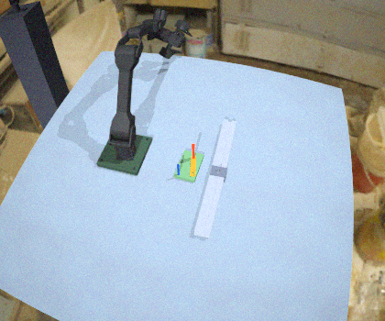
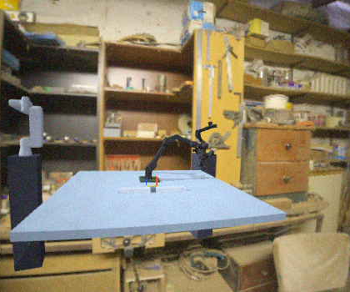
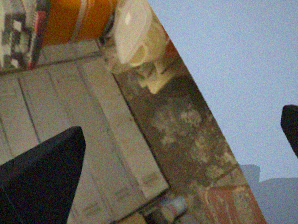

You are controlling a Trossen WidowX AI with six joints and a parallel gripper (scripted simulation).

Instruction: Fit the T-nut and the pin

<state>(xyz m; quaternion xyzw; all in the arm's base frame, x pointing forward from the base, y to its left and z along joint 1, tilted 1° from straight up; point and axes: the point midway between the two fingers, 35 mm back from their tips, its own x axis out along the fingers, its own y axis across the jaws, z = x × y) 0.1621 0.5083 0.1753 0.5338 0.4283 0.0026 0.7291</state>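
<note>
Hand (image 1: 176, 43) (image 3: 184, 125) wide open, nothing in it, up past far edge of desk (image 1: 272, 257) (image 2: 147, 214). T-nut (image 1: 192, 167) w/ orange handle (image 1: 193, 151) (image 2: 157, 181) upright on green tray (image 1: 187, 178), near blue pin (image 1: 178, 170) (image 2: 147, 183). Alum. rail (image 1: 210, 202) (image 2: 170, 189) w/ dark bracket (image 1: 218, 171) (image 2: 152, 189) just beside.

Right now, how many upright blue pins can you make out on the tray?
1. The blue pin stands on the green tray, on the side toward the arm's base, beside the yellow piece. None seems hidden.
</note>
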